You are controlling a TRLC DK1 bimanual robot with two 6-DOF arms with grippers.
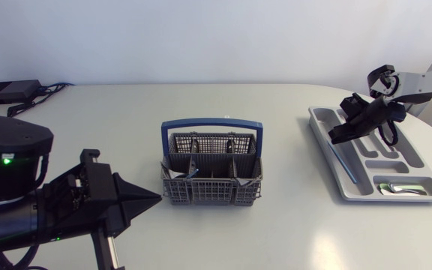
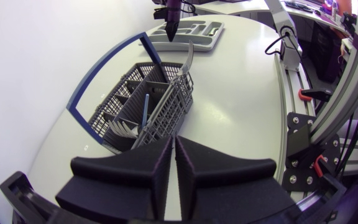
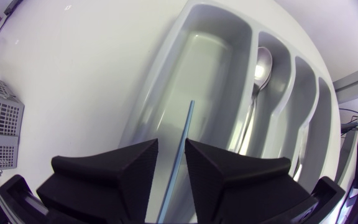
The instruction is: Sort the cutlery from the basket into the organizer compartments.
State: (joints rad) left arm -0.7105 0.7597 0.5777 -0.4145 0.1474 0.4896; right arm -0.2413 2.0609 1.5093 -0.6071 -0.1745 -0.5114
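End effector [image 3: 171, 143] straddles thin blue rod [image 3: 188, 115].

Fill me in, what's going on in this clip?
The right hand, open, hangs over the organizer at the table's right. A thin blue-handled piece lies in the long outer compartment right below it, and a spoon lies in the next compartment. The basket at mid-table holds more cutlery. The left hand sits shut near it, holding nothing.
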